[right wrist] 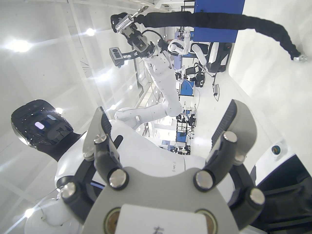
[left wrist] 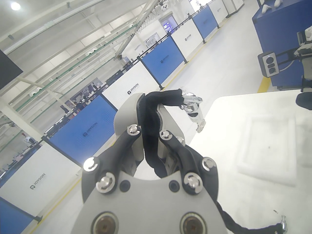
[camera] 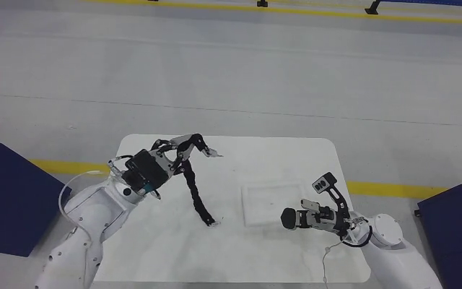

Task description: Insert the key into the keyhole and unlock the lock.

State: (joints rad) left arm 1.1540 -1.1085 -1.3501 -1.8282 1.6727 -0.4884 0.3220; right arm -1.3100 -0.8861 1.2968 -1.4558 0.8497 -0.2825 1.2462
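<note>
My left gripper point(camera: 192, 145) is raised over the table's back left and is shut on a black cable lock point(camera: 193, 189). In the left wrist view the black sleeve point(left wrist: 149, 132) runs between its fingers. The silver lock head point(left wrist: 193, 113) sticks out just past them, off the table. The cable hangs down, and its far silver end point(camera: 210, 222) rests on the table. A thin silver tip point(right wrist: 142, 9) pokes from the lock head; whether it is the key I cannot tell. My right gripper point(right wrist: 168, 109) is open and holds nothing. It is raised well above the table at the front right point(camera: 289, 217).
A shallow white foam tray point(camera: 271, 204) lies on the white table point(camera: 289, 155) between the cable's end and my right gripper. Blue partitions stand off the table's left and right sides.
</note>
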